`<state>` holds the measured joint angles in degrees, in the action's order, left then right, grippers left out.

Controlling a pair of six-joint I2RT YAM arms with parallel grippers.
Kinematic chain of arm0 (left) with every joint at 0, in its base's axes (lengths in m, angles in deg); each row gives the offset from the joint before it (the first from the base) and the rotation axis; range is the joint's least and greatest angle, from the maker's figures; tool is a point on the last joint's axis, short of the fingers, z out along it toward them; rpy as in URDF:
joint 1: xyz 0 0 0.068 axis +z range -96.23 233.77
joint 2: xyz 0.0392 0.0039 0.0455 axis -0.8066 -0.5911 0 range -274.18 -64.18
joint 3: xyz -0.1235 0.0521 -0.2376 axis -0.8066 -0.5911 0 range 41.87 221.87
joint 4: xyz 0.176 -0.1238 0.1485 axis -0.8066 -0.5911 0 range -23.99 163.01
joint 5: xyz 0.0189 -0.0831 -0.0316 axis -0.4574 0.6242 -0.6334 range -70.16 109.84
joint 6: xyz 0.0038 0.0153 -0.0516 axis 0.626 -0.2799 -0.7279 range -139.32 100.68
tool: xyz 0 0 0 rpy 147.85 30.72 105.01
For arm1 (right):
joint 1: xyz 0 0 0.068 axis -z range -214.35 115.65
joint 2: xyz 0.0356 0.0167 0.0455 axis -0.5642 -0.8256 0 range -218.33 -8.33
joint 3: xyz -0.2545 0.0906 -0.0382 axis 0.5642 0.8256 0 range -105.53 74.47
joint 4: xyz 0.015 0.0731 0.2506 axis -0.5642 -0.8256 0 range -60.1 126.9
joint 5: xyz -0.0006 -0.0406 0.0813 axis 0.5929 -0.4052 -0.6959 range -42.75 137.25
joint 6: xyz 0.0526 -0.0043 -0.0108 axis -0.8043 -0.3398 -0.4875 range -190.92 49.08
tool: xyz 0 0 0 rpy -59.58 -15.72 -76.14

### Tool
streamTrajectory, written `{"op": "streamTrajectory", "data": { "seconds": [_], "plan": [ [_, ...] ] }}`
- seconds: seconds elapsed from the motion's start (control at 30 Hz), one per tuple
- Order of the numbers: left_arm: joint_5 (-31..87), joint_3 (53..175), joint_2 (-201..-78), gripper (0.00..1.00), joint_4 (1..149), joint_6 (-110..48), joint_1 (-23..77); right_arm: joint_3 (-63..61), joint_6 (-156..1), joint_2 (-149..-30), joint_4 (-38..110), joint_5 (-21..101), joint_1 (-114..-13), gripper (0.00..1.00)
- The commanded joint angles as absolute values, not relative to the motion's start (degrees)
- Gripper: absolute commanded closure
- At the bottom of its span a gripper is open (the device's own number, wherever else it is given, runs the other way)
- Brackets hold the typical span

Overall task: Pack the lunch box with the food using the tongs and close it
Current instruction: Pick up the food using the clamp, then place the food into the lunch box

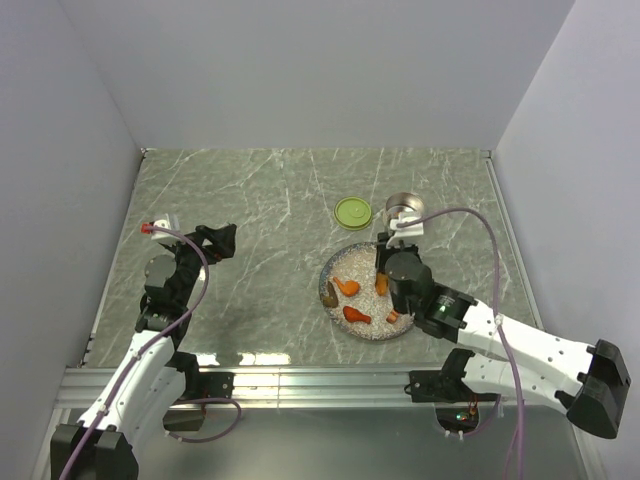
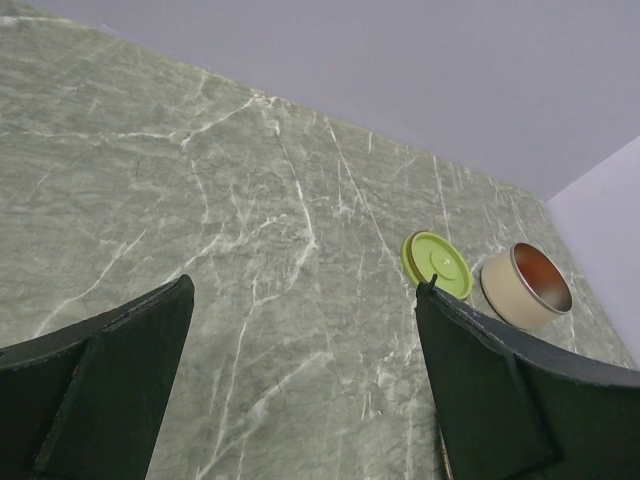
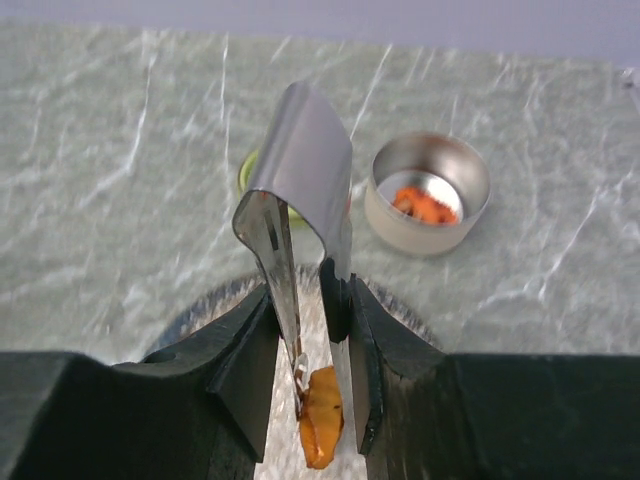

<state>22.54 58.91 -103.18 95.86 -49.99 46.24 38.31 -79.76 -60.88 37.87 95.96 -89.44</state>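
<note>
Your right gripper (image 3: 310, 335) is pressed onto the thin grey metal tongs (image 3: 300, 180). Their tips pinch an orange bite-size piece (image 3: 320, 432) above the large speckled grey plate (image 1: 365, 337). More orange and brown food pieces (image 1: 346, 287) lie on the plate. Just past its far rim stands the small round steel tin (image 3: 428, 195), open, with orange food inside. The flat lime-green lid (image 1: 352, 212) lies just left of it. Your left gripper (image 2: 305, 380) hangs spread wide near the left wall, with a broad stretch of green marble table (image 1: 260, 200) between it and the plate.

Top view: high at the near edge, looking down on green marble desk (image 1: 250, 200). Wrist views: low, close, forward-facing; both show round steel tin (image 2: 505, 295).
</note>
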Motion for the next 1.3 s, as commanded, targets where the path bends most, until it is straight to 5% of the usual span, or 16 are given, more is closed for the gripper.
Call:
{"op": "streamTrajectory", "data": {
  "seconds": [0.0, 0.57, 1.1, 1.27],
  "plan": [
    [22.65, 59.19, -103.47, 0.01, 98.23, -49.82, 46.47, 32.65, -74.79, -60.79, 45.68, 92.36, -82.64, 0.80],
    [22.83, 59.10, -103.73, 0.01, 98.32, -49.82, 46.47, 9.01, -72.15, -87.14, 48.41, 71.42, -56.25, 0.81],
    [22.39, 59.19, -104.00, 0.00, 98.23, -49.99, 46.47, 4.51, -73.20, -93.76, 45.60, 67.64, -49.29, 0.81],
    [22.22, 59.10, -103.91, 0.01, 98.14, -50.08, 46.47, 3.55, -73.20, -94.20, 44.64, 67.29, -48.94, 0.70]
  ]
}}
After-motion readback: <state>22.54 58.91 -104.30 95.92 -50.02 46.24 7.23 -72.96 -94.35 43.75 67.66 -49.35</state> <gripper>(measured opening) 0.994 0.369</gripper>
